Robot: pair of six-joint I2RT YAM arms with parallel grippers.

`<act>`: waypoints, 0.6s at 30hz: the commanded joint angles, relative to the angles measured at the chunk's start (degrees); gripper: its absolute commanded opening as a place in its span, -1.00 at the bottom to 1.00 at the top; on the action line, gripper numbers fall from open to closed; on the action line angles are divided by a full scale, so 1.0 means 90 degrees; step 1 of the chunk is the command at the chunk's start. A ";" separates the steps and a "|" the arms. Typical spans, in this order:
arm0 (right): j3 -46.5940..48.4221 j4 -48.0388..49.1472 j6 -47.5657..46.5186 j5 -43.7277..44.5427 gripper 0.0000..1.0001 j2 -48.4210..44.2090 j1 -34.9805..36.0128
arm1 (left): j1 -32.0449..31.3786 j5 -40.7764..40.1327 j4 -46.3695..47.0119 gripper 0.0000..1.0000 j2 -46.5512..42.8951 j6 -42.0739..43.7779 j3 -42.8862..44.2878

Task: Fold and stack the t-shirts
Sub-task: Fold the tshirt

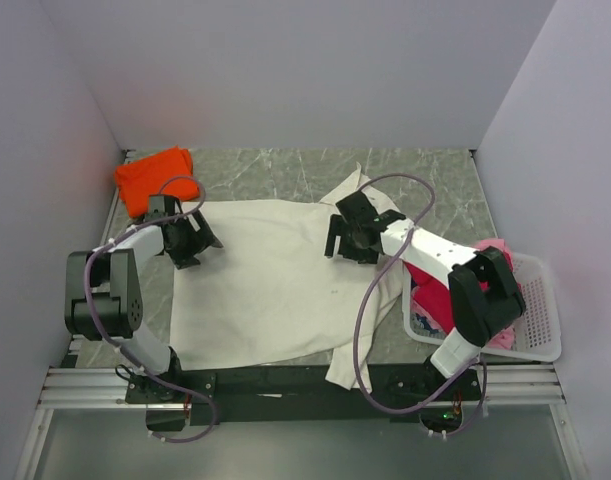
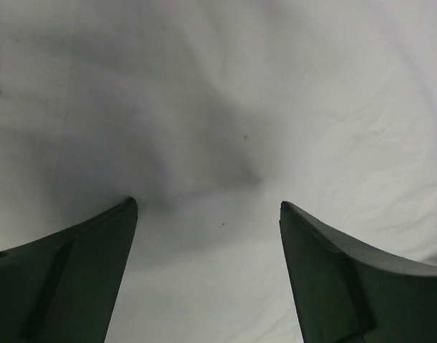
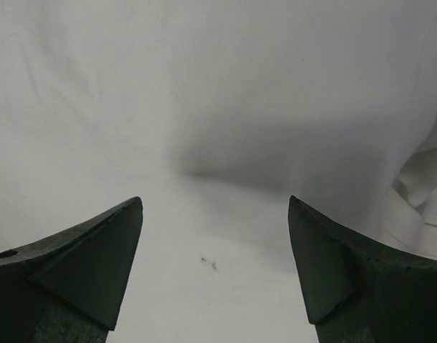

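With the cream t-shirt [image 1: 275, 290] spread flat on the desk [image 1: 285, 165] and the left gripper [image 2: 207, 214] and right gripper [image 3: 214, 207] both wide apart above its far corners, a shallow pinch could have caught one layer, skewing the fold.

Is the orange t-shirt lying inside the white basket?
No, the orange t-shirt lies in the far left corner, while the basket stands at the right edge.

A white lattice basket [image 1: 537, 312] sits at the right edge of the grey marbled table [image 1: 275, 170]
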 commanded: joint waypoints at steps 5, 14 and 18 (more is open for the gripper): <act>0.0658 0.0059 0.0108 -0.0097 0.77 0.0843 -0.0321 | 0.0152 -0.0114 0.0295 0.76 0.0975 0.0241 0.0641; 0.1937 -0.0351 -0.0096 -0.0547 0.77 0.2249 -0.0624 | 0.0220 -0.0524 -0.0104 0.76 0.2313 0.0426 0.2095; 0.3057 -0.0799 -0.0155 -0.0586 0.77 0.3059 -0.0722 | 0.0220 -0.0496 -0.0271 0.76 0.2850 0.0651 0.2992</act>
